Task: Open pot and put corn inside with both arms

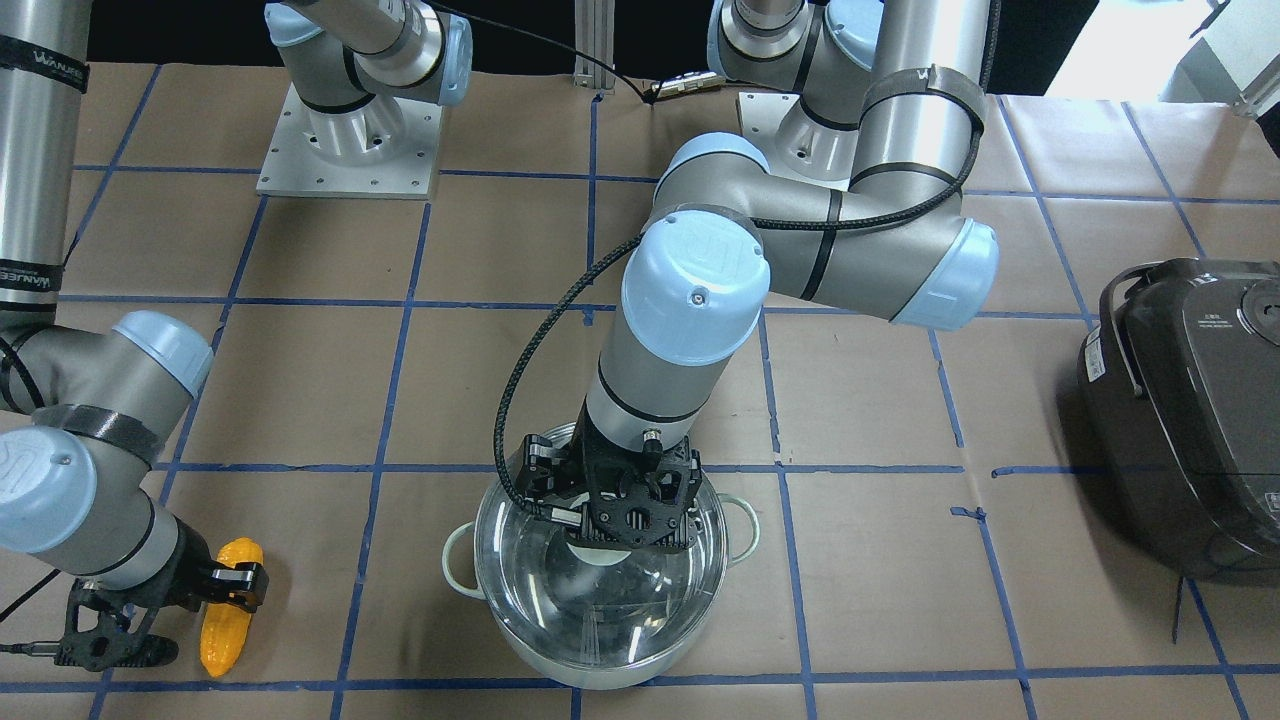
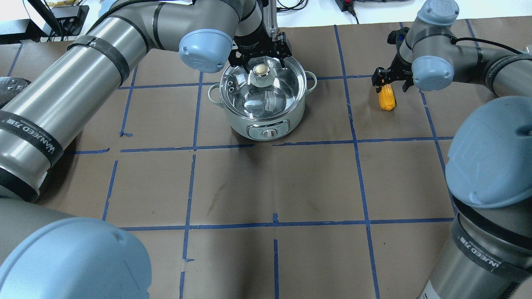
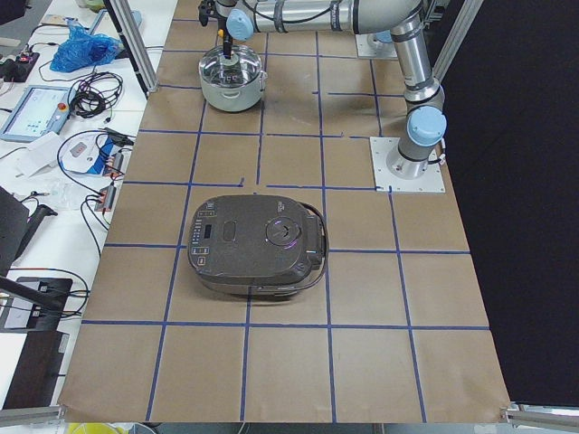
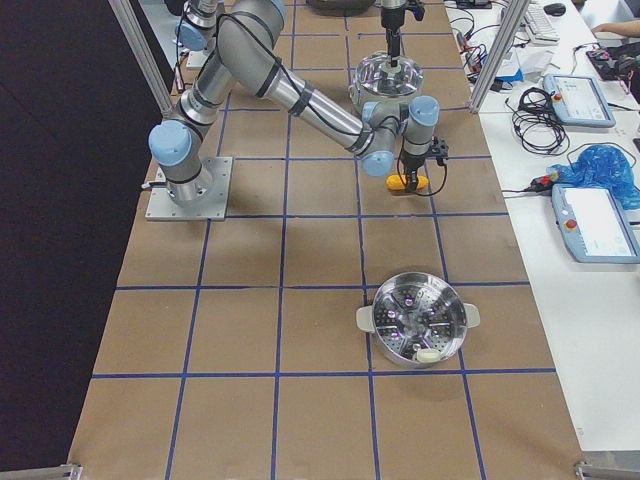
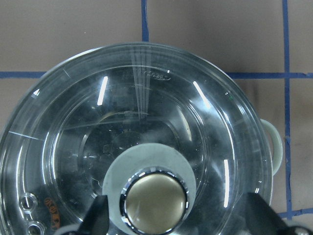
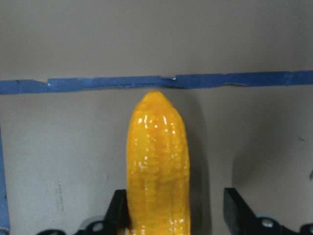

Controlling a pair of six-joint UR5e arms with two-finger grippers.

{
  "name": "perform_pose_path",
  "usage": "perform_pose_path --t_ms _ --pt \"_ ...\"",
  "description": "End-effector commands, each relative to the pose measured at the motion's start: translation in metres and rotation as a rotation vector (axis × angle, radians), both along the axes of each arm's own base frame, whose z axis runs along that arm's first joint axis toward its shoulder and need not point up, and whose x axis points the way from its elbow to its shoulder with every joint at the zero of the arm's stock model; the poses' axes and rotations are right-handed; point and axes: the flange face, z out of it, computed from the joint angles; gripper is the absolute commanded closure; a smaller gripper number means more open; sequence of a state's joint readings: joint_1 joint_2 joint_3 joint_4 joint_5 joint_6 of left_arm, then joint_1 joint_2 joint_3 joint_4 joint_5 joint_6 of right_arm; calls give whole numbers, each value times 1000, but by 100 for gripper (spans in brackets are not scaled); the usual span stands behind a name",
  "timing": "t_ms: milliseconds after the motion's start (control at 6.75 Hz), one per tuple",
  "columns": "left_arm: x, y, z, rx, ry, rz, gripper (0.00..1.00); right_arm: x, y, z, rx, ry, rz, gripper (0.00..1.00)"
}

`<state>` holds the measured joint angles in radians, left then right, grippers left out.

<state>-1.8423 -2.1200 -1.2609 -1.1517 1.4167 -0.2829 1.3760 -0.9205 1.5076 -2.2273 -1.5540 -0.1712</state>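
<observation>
The shiny steel pot (image 2: 266, 120) stands closed, with its glass lid (image 1: 600, 600) on and the pale knob (image 5: 154, 203) at the lid's middle. My left gripper (image 5: 178, 215) is open and straddles the knob, its fingers (image 5: 98, 218) clear of it; it also shows in the overhead view (image 2: 259, 62). The yellow-orange corn (image 6: 157, 166) lies on the brown paper to the pot's side (image 2: 387, 99). My right gripper (image 6: 178, 210) is open around the corn's near end. One finger is against the corn, the other stands apart from it.
A dark grey rice cooker (image 1: 1190, 420) sits on the table's left end. A second steel pot with a perforated insert (image 4: 418, 330) stands on the right end. The arms' base plates (image 1: 350, 140) are at the robot's side. Benches with devices (image 4: 590, 200) line the far edge.
</observation>
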Motion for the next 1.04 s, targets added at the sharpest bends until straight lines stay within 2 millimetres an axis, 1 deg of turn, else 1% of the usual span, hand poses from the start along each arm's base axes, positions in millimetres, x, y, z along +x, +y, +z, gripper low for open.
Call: perform_pose_path --t_ms 0,148,296,444,593,741,889 --pt "1 -1 -2 1 -1 1 8 1 2 -1 16 -22 -1 92" --pt "0 -2 -9 12 -5 1 29 2 2 16 33 -26 -3 94" --pt "0 -5 -18 24 -8 6 55 6 4 72 11 -21 -1 94" --pt "-1 -4 -15 20 -8 9 79 13 26 140 46 -28 1 94" --pt "1 -4 -11 12 -13 13 93 36 45 189 37 -28 14 93" --pt "5 -3 5 -20 -43 20 95 104 60 216 0 -26 34 93" --pt "12 0 37 -53 -36 21 95 159 68 228 -23 -27 60 93"
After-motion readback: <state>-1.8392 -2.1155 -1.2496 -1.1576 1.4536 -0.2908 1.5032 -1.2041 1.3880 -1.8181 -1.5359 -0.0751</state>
